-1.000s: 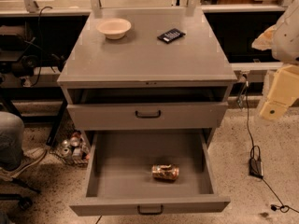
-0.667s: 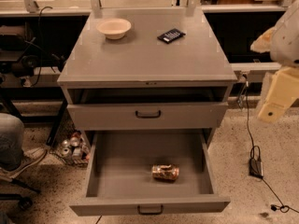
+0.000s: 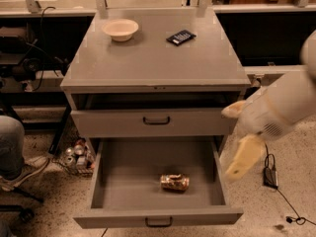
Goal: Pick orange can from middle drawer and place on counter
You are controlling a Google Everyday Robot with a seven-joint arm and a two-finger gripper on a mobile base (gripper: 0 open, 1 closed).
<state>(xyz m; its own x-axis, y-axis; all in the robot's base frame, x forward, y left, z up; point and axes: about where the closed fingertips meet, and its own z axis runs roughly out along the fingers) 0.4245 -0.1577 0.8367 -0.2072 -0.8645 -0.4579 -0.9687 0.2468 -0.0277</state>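
The orange can (image 3: 175, 182) lies on its side on the floor of the middle drawer (image 3: 123, 186), which is pulled fully out at the bottom of the cabinet. The counter (image 3: 158, 63) is the grey cabinet top above it. My gripper (image 3: 228, 143) hangs at the right of the cabinet, beside and above the drawer's right wall, up and to the right of the can and apart from it. Its two cream fingers (image 3: 244, 157) stand spread apart and hold nothing.
A cream bowl (image 3: 120, 28) and a small black device (image 3: 181, 37) sit at the back of the counter. The upper drawer (image 3: 156, 120) is slightly ajar. Small silver-and-red cans (image 3: 76, 156) lie on the floor at left near a person's leg (image 3: 10, 147). A cable and plug (image 3: 270, 177) lie at right.
My arm and gripper have swung left and downward, from out at the right edge to close beside the open drawer's right side. The can and drawers have not moved.
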